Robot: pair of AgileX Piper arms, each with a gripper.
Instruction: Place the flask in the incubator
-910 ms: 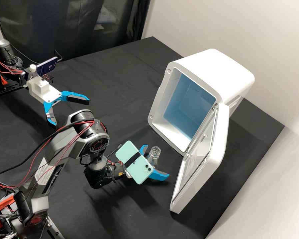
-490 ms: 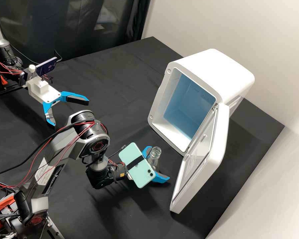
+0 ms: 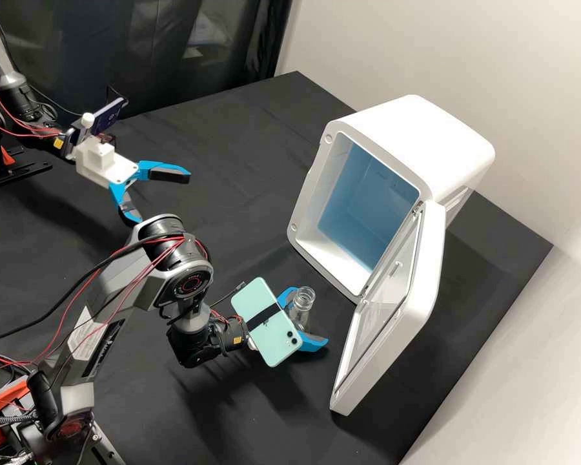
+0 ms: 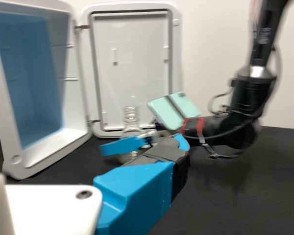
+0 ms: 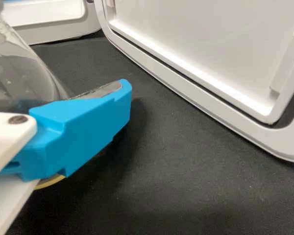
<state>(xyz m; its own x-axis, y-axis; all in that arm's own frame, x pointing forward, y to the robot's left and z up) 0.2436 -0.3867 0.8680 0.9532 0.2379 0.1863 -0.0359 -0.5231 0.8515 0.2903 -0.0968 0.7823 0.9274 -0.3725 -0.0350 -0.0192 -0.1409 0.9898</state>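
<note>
Flask point(image 3: 300, 302) upright on the black desk point(image 3: 239, 148), just in front of the open incubator point(image 3: 419, 135), near the bottom of its door point(image 3: 394, 303).

Left to right in the high view:
- Left gripper point(image 3: 159, 196) held above the desk at the far left, fingers spread wide, holding nothing, well apart from the flask.
- Right gripper point(image 3: 303, 321) low at the desk, one blue finger on each side of the flask, pinching its lower body. Mint-green phone point(image 3: 266, 321) strapped on that wrist, covering part of the gripper.
- Incubator tilted, blue inside, door swung open to the right.

The left wrist view looks across at the flask point(image 4: 132, 120) standing in front of the door's inner face point(image 4: 132, 63), with the blue cavity point(image 4: 29, 78) beside it and the right gripper point(image 4: 147, 143) at the flask's base. The right wrist view gives the contact: a finger's point(image 5: 78, 122) grey pad lies against the glass point(image 5: 14, 73), with the door frame point(image 5: 210, 49) just beyond.
</note>
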